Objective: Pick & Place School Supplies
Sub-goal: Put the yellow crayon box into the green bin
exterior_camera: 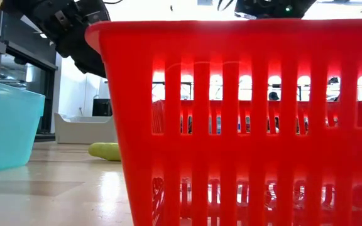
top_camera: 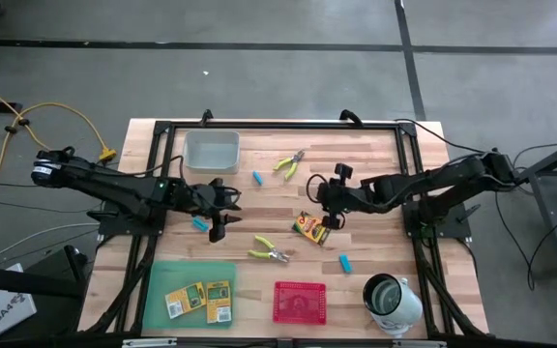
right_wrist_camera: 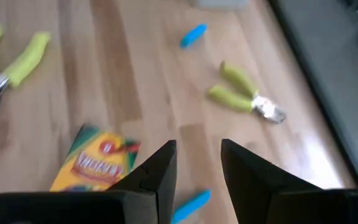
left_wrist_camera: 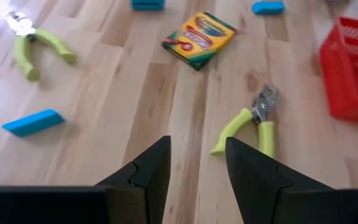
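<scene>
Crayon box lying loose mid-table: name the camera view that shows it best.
The left wrist view: the loose crayon box lies whole, sharp and unobstructed there. The high view shows it small, beside the right pincer. The right wrist view has it blurred and partly cut off. The low view misses it.

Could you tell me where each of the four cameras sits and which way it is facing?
High view: overhead, straight down on the wooden table, both arms.
Low view: tabletop height, against the red slotted plastic basket; arm parts above.
Left wrist view: past the left gripper, open, toward a yellow-orange crayon box.
Right wrist view: past the right gripper, open, above the same box.
Both wrist views share that box.
</scene>
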Robot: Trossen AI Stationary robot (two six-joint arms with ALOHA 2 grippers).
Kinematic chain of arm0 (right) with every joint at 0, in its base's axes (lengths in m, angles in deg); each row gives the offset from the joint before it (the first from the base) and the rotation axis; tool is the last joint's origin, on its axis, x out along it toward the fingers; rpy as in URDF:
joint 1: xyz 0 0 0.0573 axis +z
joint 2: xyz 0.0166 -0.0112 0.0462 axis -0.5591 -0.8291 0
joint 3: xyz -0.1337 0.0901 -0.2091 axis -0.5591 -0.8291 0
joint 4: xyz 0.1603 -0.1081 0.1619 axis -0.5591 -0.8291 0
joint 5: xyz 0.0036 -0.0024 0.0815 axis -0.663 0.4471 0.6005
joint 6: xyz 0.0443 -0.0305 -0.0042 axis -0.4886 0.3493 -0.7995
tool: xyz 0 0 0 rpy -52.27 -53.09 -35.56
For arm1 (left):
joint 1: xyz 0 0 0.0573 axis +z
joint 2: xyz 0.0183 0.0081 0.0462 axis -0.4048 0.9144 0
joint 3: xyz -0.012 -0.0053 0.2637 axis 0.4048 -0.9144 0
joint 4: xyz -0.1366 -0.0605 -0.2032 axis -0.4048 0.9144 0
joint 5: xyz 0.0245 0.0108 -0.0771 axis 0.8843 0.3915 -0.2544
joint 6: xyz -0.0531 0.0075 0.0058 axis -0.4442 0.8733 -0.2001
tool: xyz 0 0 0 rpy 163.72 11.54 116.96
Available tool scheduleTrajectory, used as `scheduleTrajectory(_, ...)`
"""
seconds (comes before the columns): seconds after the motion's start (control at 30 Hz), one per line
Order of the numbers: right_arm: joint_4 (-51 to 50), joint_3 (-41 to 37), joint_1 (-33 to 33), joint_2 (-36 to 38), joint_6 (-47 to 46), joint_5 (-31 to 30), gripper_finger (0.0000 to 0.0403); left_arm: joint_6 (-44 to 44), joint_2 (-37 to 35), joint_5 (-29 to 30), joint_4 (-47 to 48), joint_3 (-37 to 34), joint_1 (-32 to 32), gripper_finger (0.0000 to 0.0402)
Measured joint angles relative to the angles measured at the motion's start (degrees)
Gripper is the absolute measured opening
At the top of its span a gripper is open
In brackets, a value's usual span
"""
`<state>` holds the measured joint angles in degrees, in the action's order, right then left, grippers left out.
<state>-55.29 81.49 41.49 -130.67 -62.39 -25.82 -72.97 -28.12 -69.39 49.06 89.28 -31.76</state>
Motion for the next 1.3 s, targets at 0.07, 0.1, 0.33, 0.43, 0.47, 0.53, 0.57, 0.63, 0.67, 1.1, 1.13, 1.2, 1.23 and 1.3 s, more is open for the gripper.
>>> scheduleTrajectory(0.07,-2.2,0.0,0.1,0.0,-2.0,2.3,0.0118,1.5,0.1,-0.4,0.0,0.0,0.0,0.0148)
scheduleTrajectory(0.1,-3.0,0.0,0.1,0.0,-3.4,3.4,0.0118,2.2,0.4,-0.5,-0.1,0.0,0.3,0.0148)
scheduleTrajectory(0.33,-6.7,0.0,0.1,0.0,-12.0,6.4,0.0118,4.9,6.8,-5.0,-3.2,0.0,4.5,0.0148)
scheduleTrajectory(0.43,-6.4,-1.2,0.2,0.0,-16.0,7.7,0.0118,8.2,9.8,-8.6,-8.4,0.0,5.9,0.0148)
scheduleTrajectory(0.47,-5.9,-2.1,0.2,0.0,-17.6,8.4,0.0118,9.5,10.8,-10.1,-10.6,0.0,6.3,0.0148)
scheduleTrajectory(0.53,-5.6,-4.1,0.6,-0.1,-20.7,8.9,0.0118,11.3,12.2,-13.3,-14.1,0.0,7.3,0.0148)
scheduleTrajectory(0.57,-5.6,-5.0,0.9,-0.1,-22.3,8.9,0.0118,11.9,12.7,-14.8,-15.6,0.0,7.8,0.0148)
scheduleTrajectory(0.63,-4.7,-6.2,1.2,-0.1,-24.4,8.9,0.0118,13.0,13.9,-17.7,-18.6,0.1,8.8,0.0148)
scheduleTrajectory(0.67,-4.0,-6.8,1.4,-0.1,-25.1,8.9,0.0118,13.2,14.4,-18.6,-19.1,0.0,9.4,0.0148)
scheduleTrajectory(1.1,-0.5,-7.6,3.0,-0.1,-26.9,8.7,0.0118,14.6,26.6,-20.6,-36.3,0.0,10.7,0.0148)
scheduleTrajectory(1.13,-0.5,-7.6,3.0,-0.1,-27.0,8.8,0.0118,14.5,27.1,-20.6,-37.0,0.0,10.7,0.0148)
scheduleTrajectory(1.2,-0.5,-7.6,3.0,-0.1,-27.1,8.8,0.0118,14.5,27.9,-20.6,-38.7,0.0,10.7,0.0148)
scheduleTrajectory(1.23,-0.6,-7.6,3.0,-0.1,-27.1,8.9,0.0118,14.5,28.1,-20.6,-39.5,0.0,10.7,0.0148)
scheduleTrajectory(1.3,-0.7,-7.6,3.0,-0.1,-27.1,8.9,0.0118,14.5,28.1,-20.6,-39.7,0.0,10.7,0.0148)
